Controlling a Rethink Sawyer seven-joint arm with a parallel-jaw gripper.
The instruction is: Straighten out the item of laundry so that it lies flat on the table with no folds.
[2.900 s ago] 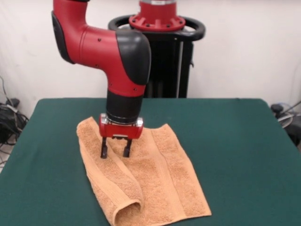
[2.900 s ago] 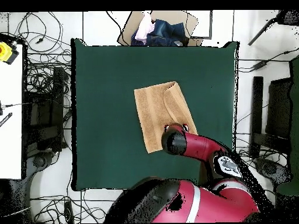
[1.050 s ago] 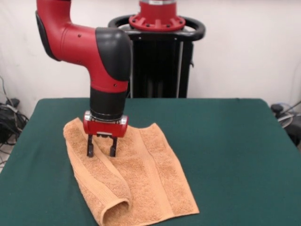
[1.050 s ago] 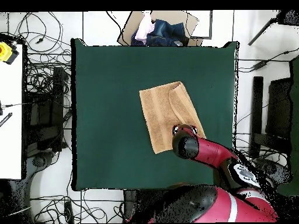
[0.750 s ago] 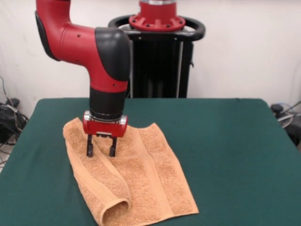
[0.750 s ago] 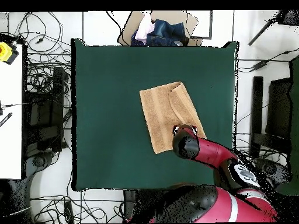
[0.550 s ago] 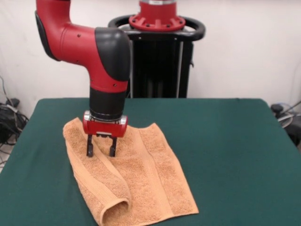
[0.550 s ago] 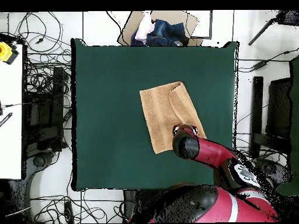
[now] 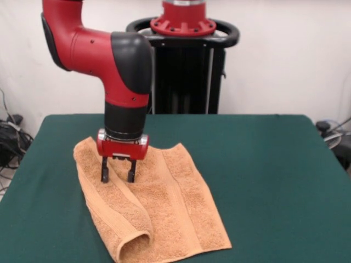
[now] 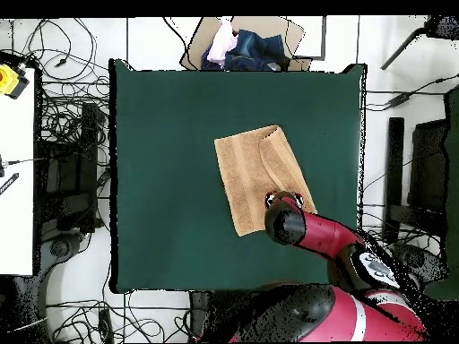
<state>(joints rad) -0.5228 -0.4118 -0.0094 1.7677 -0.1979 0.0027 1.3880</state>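
The item of laundry, a peach terry towel (image 9: 164,203), lies on the dark green table (image 9: 263,164). Its left long side is folded over the middle, and the fold ends in a rolled loop (image 9: 134,241) at the near edge. My gripper (image 9: 117,178) stands upright over the towel's far left part, open, with both fingertips down on the cloth beside the fold and nothing pinched between them. From overhead the towel (image 10: 246,179) sits right of the table's (image 10: 161,161) middle, and the arm covers most of the gripper (image 10: 284,199) at the towel's lower right corner.
Beyond the table's top edge in the overhead view sits a cardboard box (image 10: 242,45) of clothes. Cables lie on the floor (image 10: 67,134) along the left side, next to a white surface (image 10: 16,179). Green tabletop shows on all sides of the towel.
Since 2.9 s ago the arm and the towel under it have shifted left in the front view. Over the last second nothing has moved.
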